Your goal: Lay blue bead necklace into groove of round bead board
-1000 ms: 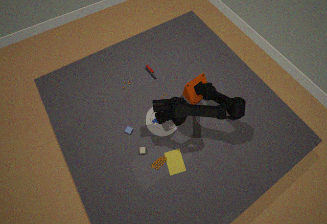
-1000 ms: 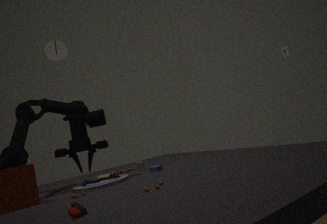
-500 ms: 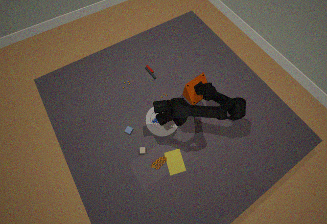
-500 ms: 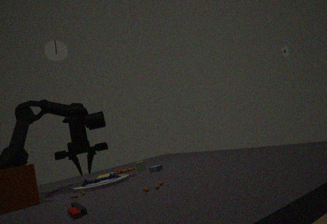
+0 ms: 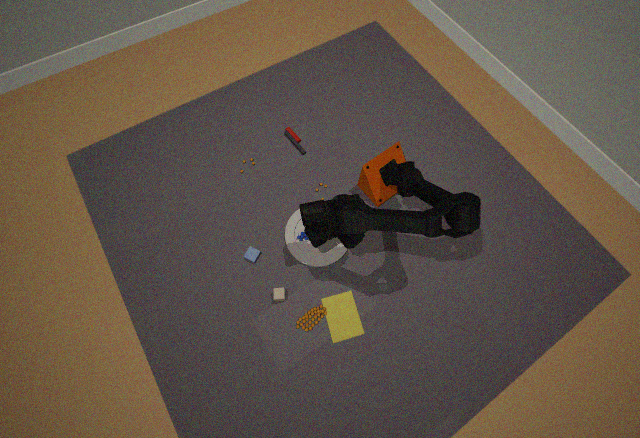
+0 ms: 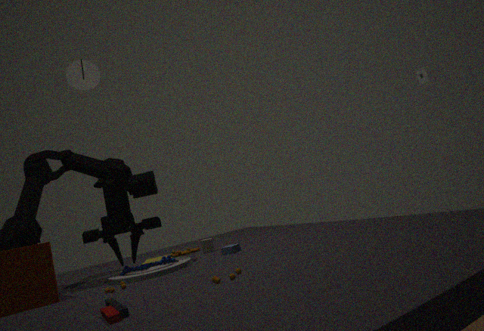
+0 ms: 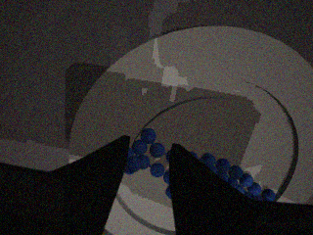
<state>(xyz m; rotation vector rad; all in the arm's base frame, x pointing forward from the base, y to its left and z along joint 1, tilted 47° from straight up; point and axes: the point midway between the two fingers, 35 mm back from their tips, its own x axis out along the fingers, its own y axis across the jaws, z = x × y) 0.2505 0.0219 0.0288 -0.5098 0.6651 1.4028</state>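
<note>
The round white bead board (image 5: 315, 257) (image 6: 171, 264) (image 7: 220, 73) lies on the grey mat with a thin circular groove in its face. The blue bead necklace (image 5: 302, 237) (image 6: 148, 264) (image 7: 220, 166) lies bunched in a line on the board, across the inside of the groove rather than along it. My gripper (image 6: 128, 260) (image 7: 150, 147) points straight down over the necklace's left end, fingertips just above the beads. Its fingers stand a little apart with nothing between them. In the top view the arm hides most of the board.
An orange bead necklace (image 5: 311, 317) and a yellow card (image 5: 342, 316) lie in front of the board. A light blue cube (image 5: 252, 254), a beige cube (image 5: 279, 294), a red and grey tool (image 5: 294, 139) (image 6: 110, 313) and loose orange beads (image 5: 248, 163) (image 6: 224, 277) are scattered around. The arm's orange base (image 5: 381, 173) stands behind.
</note>
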